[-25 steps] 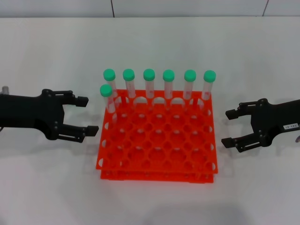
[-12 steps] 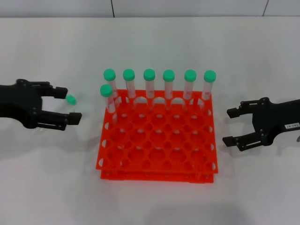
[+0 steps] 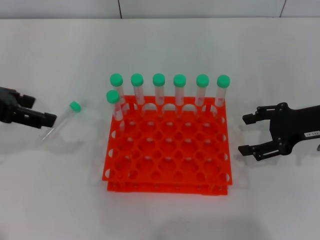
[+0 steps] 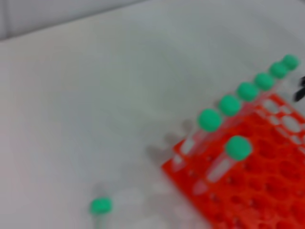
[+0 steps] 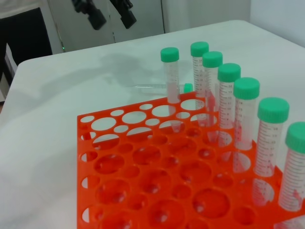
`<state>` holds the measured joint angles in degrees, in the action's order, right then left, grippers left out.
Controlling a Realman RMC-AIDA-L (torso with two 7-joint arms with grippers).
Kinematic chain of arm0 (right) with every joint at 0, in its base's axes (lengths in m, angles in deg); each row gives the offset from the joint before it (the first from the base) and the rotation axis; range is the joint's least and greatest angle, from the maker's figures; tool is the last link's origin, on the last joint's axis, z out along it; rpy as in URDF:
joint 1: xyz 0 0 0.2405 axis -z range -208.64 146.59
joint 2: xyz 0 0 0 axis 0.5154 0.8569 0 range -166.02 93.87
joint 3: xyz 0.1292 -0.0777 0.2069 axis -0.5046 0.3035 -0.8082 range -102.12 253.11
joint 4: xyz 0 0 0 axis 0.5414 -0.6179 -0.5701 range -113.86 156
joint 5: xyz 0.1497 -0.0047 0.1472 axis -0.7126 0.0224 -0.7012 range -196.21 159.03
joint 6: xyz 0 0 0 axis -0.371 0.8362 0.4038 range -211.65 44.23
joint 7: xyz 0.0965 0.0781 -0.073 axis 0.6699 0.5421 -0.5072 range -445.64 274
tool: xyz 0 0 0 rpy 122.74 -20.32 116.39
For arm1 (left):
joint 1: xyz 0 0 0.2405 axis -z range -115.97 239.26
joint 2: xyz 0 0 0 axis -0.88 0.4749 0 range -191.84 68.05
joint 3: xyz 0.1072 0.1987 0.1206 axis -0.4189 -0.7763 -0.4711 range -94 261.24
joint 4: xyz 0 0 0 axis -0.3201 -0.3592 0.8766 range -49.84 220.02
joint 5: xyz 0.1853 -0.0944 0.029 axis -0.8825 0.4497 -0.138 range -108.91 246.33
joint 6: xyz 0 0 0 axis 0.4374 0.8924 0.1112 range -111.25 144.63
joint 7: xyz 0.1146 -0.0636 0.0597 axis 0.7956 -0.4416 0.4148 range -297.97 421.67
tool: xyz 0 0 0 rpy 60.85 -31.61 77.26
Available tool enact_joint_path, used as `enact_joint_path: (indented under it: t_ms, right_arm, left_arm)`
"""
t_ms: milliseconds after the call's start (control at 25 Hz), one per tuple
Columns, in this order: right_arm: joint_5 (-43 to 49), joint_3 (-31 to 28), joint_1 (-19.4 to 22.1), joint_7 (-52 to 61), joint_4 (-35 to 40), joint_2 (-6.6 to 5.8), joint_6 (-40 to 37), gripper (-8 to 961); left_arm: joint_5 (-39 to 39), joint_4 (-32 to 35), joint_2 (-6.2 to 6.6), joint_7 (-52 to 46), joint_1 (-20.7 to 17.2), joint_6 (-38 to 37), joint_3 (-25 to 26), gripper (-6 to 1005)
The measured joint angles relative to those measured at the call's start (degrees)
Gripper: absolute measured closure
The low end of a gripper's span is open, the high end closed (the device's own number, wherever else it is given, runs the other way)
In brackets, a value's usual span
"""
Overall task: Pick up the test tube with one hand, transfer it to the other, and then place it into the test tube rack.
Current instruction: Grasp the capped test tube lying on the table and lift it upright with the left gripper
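Jaws of both black grippers, left (image 3: 47,119) and right (image 3: 245,134), are gaping empty beside the orange-red plastic rack (image 3: 167,150). Between left gripper and rack, a slim clear green-capped tube (image 3: 62,120) is lying on the white bench (image 3: 160,50).

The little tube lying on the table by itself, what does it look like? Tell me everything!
The test tube is slim and see-through, like clear plastic, with a round green screw cap. It lies flat on the white table, alone, its cap end pointing toward the orange-red test tube rack but not touching it. Nothing holds it: the left gripper sits just beyond its bottom end, apart from it. Seven matching tubes stand upright in the rack. Whether anything is inside it cannot be told.
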<state>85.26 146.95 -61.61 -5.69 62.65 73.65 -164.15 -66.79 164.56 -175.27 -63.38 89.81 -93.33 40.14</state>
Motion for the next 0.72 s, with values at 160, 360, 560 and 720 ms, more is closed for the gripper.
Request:
enact_joint_path:
  t_ms: [160, 360, 560, 720]
  right_arm:
    - [0.0, 0.0, 0.0, -0.3, 0.2, 0.22, 0.0, 115]
    - [0.0, 0.0, 0.0, -0.5, 0.6, 0.78, -0.2, 115]
    - [-0.2, 0.0, 0.0, -0.8, 0.7, 1.18, -0.9, 115]
    - [-0.5, -0.3, 0.0, -0.9, 1.0, 1.20, -1.9, 115]
  left_arm:
    - [-6.7, -0.3, 0.42, -2.1, 2.9, 0.3, -0.4, 125]
    - [-13.4, -1.3, -0.26, -2.1, 4.6, 3.6, -4.7, 124]
    - [-15.1, -4.7, -0.41, -2.3, 4.9, 7.9, -8.8, 124]
    - [-16.6, -7.0, -0.73, -2.4, 5.4, 10.8, -9.5, 125]
